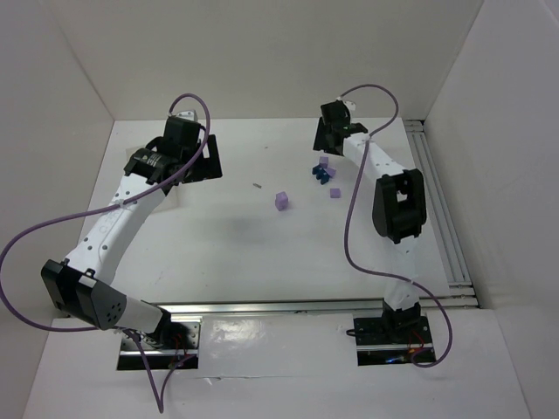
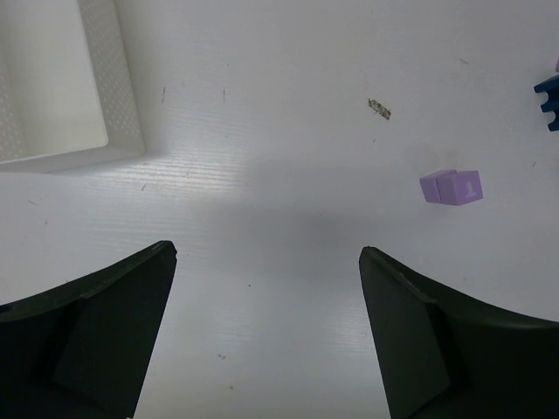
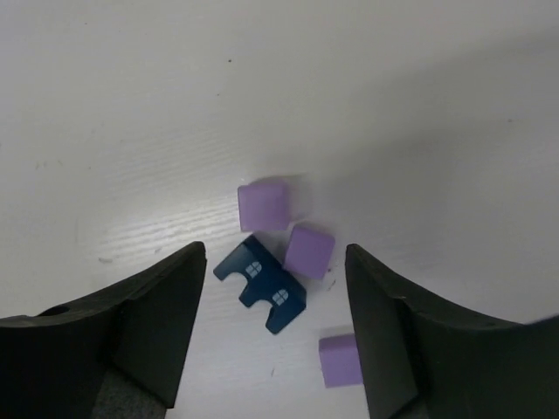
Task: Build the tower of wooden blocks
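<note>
At far right of table: loose cluster of four blocks, all flat on the surface, none stacked.
Blue block: dark, notched, lying on a diagonal; at the left of the cluster in the right wrist view.
Far purple block: just beyond the blue block, close enough that contact cannot be told.
Middle purple block: tilted square, right beside the blue block's upper right corner.
Near purple block: apart from the other three, low in the right wrist view, close to the right finger.
Stacked pair: two purple blocks, one on the other, mid-table, well apart from the cluster, between the two grippers.
Right gripper: above the cluster, fingers apart, clamped on nothing; blue and middle purple blocks seen in the gap.
Left gripper: at far left, fingers spread wide, only bare table between, holding nothing.
Box: translucent white, only one corner visible, up and left of the left gripper's gap.
Speck: small dark mark on the table between box and stacked pair.
</note>
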Tool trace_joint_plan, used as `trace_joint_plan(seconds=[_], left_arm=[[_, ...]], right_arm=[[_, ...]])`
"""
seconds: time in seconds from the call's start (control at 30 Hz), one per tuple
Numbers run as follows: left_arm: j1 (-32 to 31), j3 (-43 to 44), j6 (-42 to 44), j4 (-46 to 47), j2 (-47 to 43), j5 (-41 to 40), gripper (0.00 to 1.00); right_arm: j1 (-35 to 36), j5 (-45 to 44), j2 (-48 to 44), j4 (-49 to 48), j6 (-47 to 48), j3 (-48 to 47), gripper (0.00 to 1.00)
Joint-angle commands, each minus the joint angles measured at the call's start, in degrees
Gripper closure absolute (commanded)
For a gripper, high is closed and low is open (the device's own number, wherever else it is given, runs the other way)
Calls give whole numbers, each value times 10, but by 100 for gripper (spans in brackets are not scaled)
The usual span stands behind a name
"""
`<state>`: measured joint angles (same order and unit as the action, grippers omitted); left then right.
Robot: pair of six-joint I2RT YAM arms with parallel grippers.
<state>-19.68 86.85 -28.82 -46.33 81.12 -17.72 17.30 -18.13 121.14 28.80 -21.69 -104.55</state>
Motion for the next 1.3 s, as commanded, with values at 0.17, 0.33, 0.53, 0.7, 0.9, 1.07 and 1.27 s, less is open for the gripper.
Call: trace_joint_plan(seconds=[0.17, 0.33, 0.53, 0.7, 0.9, 1.07, 1.27], left_arm=[[-3, -5, -2, 5, 3, 2, 1], [-3, -5, -2, 5, 3, 2, 1], [-3, 1, -2, 5, 8, 2, 1], [-3, 1, -2, 5, 8, 2, 1], [-3, 12, -2, 5, 13, 2, 1], [-8, 17, -2, 5, 13, 2, 1], [-8, 23, -2, 0, 18, -3, 1]], right_arm=[[-7, 5, 126, 61, -14, -143, 24], [-13, 31, 145, 49, -14, -158, 28], [-13, 36, 168, 54, -14, -169, 44], [-13, 36, 179, 60, -14, -183, 44], [-13, 36, 185, 66, -14, -188, 44], [-13, 36, 185, 61, -9, -183, 58], [-13, 41, 150, 56, -4, -183, 72]])
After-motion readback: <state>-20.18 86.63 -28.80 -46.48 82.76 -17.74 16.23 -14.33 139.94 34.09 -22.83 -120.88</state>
